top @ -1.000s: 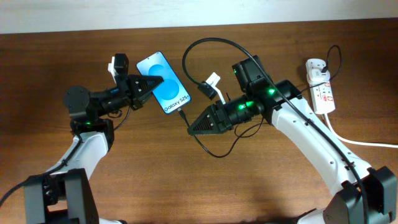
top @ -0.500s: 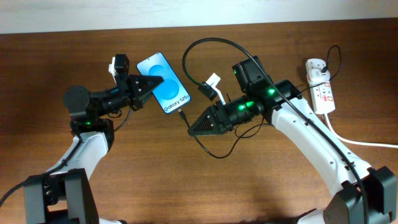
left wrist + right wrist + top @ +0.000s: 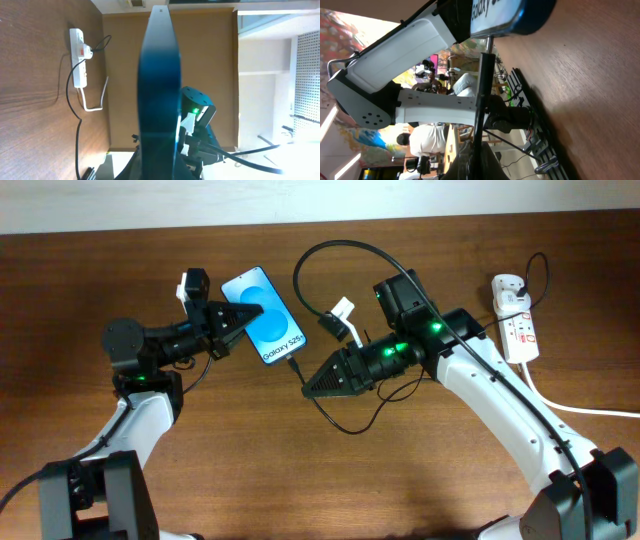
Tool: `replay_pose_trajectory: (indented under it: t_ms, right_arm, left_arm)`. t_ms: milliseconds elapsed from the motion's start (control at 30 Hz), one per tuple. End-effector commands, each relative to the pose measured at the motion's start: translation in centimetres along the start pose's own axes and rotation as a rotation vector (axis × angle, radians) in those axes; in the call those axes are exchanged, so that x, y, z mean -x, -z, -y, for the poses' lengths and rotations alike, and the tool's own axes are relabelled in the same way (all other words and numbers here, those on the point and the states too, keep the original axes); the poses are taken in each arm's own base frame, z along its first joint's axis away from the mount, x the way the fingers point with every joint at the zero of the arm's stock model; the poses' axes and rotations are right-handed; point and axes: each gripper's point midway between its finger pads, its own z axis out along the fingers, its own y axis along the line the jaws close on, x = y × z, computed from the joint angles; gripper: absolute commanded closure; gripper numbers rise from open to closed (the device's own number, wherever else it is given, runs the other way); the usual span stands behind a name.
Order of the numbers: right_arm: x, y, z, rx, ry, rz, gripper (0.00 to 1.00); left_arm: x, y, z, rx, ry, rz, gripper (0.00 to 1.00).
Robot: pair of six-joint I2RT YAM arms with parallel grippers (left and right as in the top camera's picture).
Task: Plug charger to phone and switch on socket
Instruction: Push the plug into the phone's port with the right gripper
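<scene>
The phone (image 3: 265, 316), blue screen with "Galaxy S25" text, is held tilted above the table by my left gripper (image 3: 240, 318), shut on its left edge. In the left wrist view the phone (image 3: 159, 85) shows edge-on between the fingers. My right gripper (image 3: 312, 387) is shut on the charger, a thin black cable (image 3: 299, 373) whose plug tip sits at the phone's bottom edge. In the right wrist view the cable (image 3: 482, 100) runs up to the phone's end (image 3: 520, 17). The cable loops back (image 3: 340, 248) to a white adapter (image 3: 509, 288) on the socket strip (image 3: 519, 330) at far right.
A thick white cord (image 3: 585, 410) leaves the strip toward the right edge. A small white bracket sits on the right gripper. The cable (image 3: 345, 425) also loops below the right gripper. The table is brown wood (image 3: 250, 470).
</scene>
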Motion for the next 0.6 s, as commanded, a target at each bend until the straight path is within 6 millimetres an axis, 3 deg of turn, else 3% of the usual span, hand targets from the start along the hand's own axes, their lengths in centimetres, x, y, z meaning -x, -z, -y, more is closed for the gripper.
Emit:
replay_pose_trajectory:
  t_ms: [0, 567]
  right_arm:
    - [-0.18, -0.16, -0.14, 0.017, -0.007, -0.009, 0.96]
    - [0.81, -0.14, -0.41, 0.022, 0.079, 0.013, 0.96]
  left_arm:
    - [0.15, -0.08, 1.08, -0.009, -0.019, -0.002, 1.00]
    - [-0.59, -0.10, 1.01, -0.002, -0.029, -0.044, 1.00]
